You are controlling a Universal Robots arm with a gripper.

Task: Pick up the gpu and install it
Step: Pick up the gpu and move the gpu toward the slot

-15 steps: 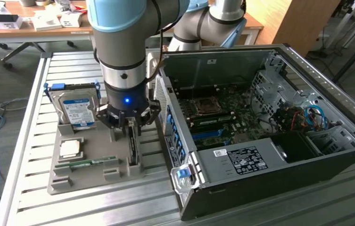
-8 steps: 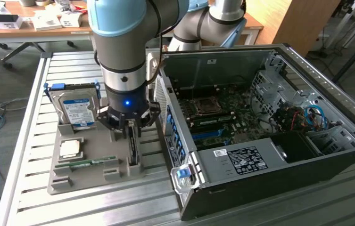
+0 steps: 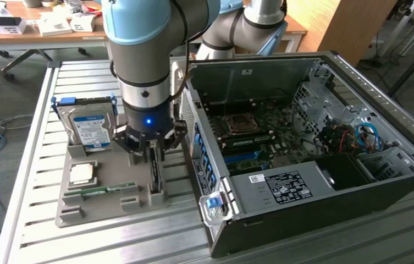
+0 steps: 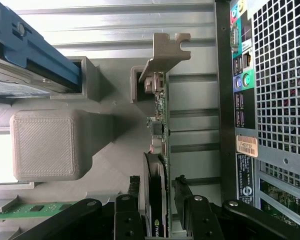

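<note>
The gpu [image 3: 155, 177] is a thin black card standing on edge in a slot of the grey holder [image 3: 97, 212], beside the open computer case [image 3: 302, 154]. In the wrist view the gpu [image 4: 157, 165] runs away from the camera to its silvery metal bracket [image 4: 167, 50] at the far end. My gripper [image 3: 152, 149] hangs straight over the card. Its jaws [image 4: 158, 189] are open and straddle the card's near end. A small gap shows between each black finger [image 4: 135, 192] and the card.
The holder also carries a blue-labelled hard drive [image 3: 89, 127], a square processor [image 3: 82, 173] and a green RAM stick [image 3: 100, 190]. The case's rear panel [image 4: 275, 100] stands close alongside the gpu. The motherboard [image 3: 254, 137] lies exposed inside the case on the slatted metal table [image 3: 38, 165].
</note>
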